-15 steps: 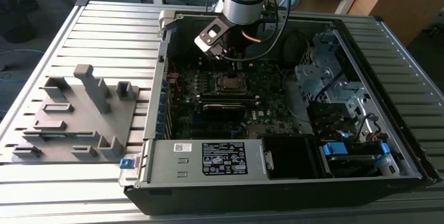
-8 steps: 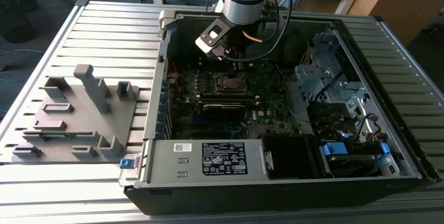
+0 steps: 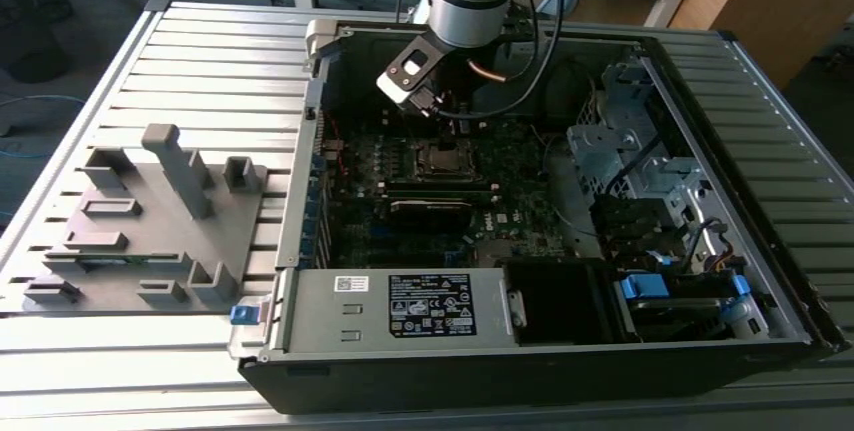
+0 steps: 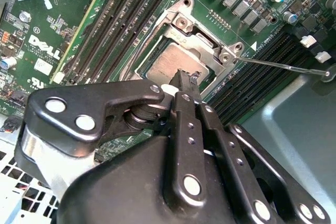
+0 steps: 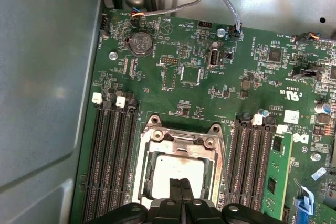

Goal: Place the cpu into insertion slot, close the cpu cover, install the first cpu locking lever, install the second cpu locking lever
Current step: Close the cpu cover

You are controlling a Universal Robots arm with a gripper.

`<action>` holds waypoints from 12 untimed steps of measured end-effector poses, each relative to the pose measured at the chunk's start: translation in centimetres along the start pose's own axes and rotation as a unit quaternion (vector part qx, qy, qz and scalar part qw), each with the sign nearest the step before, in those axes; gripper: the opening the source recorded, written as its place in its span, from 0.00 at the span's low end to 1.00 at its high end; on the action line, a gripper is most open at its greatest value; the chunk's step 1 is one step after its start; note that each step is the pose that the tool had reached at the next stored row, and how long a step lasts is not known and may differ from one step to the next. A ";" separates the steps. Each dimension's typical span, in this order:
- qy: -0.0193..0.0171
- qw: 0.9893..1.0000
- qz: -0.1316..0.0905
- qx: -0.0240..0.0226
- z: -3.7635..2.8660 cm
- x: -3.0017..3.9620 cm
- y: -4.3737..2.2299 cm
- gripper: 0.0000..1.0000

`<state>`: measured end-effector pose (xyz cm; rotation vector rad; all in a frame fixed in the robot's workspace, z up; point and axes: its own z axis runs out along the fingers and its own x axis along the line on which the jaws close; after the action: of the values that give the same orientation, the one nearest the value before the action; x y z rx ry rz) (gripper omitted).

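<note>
The cpu [image 5: 176, 167] lies in the insertion slot [image 3: 441, 159] on the motherboard, its dull silver top showing through the window of the cpu cover [image 5: 181, 141]. The cover lies flat over it. My gripper [image 5: 180, 183] hangs just above the near edge of the chip, fingers pressed together with nothing between them; its tips [image 4: 187, 77] overlap the cpu [image 4: 167, 64] in the second wrist view. A thin metal locking lever [image 4: 283, 65] sticks out sideways from a corner of the cover [image 4: 195, 34], over the memory slots.
Long black memory slots [image 5: 110, 161] flank the socket on both sides. Grey cables [image 5: 226, 3] cross the case wall beyond the board. The labelled power-supply box [image 3: 400, 306] fills the case's front. A grey fixture plate [image 3: 134, 221] sits at the exterior view's left.
</note>
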<state>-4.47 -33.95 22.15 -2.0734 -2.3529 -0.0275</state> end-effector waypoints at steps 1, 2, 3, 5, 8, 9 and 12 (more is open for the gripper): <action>0.000 1.000 0.000 0.000 0.00 0.00 0.00 0.10; 0.000 1.000 -0.002 0.000 0.00 0.00 0.00 0.10; 0.000 1.000 -0.005 0.000 0.00 0.00 0.00 0.10; 0.000 1.000 -0.013 0.000 0.00 0.00 0.00 0.10; 0.000 1.000 -0.026 0.000 0.00 0.00 0.00 0.10; 0.000 1.000 -0.027 0.000 0.00 0.00 0.00 0.10; 0.000 1.000 -0.028 0.000 0.00 0.00 0.00 0.10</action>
<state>-4.47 -33.95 22.15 -2.0075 -2.4088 -0.0274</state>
